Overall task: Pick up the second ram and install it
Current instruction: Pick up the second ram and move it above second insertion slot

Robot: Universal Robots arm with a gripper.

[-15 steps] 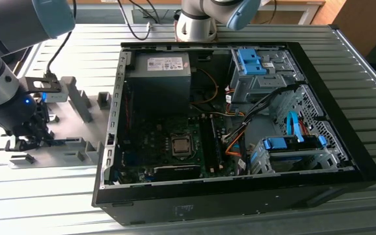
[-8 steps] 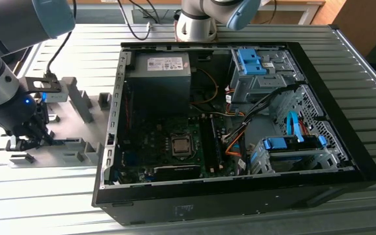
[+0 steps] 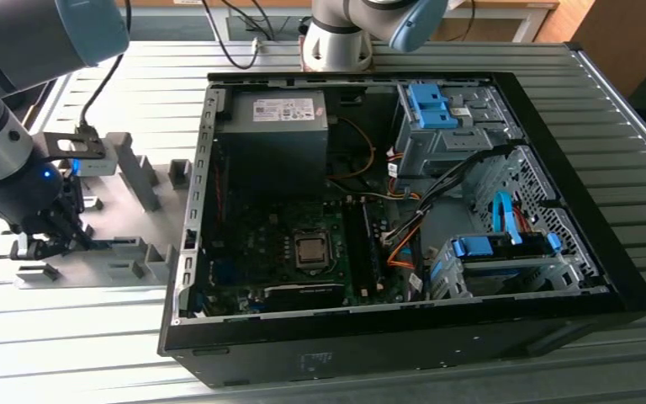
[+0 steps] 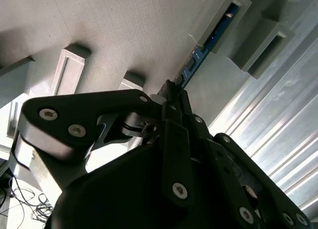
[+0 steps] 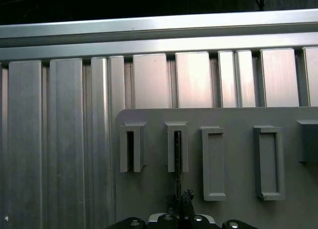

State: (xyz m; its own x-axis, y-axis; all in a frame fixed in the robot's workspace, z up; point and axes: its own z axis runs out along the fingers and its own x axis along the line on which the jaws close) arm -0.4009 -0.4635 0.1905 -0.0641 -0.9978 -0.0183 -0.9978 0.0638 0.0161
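One blue-green stick, the second ram (image 4: 198,56), is seen standing on edge in the second wrist view, with its far end seated in a slotted holder block (image 4: 212,18) on the grey holder plate (image 4: 124,30). The claw (image 4: 170,88) is pressed together on the near part of the stick, so the board appears to be pinched between the two fingertips (image 5: 186,196). In the first wrist view the stick is presented edge-on, as a thin dark line running from a slotted block down to those fingertips.

In the exterior view the claw is found low over the plate. The plate lies on the ribbed tabletop (image 3: 76,337), to the exterior view's left of the open computer case (image 3: 413,324). The case is well apart from the claw, and the motherboard (image 3: 278,244) inside it is exposed.

The pick-up step is judged to be in hand. The grip appears to be taken, but the stick is not yet lifted free of its holder, and installation is not yet begun.

For the move out of the holder, a pull kept in line with the slot is judged to be called for. A thin board held near one end could be levered or could slip if it were dragged sideways against the block's walls. A steady pinch would also be needed, so that the stick's orientation is not lost.
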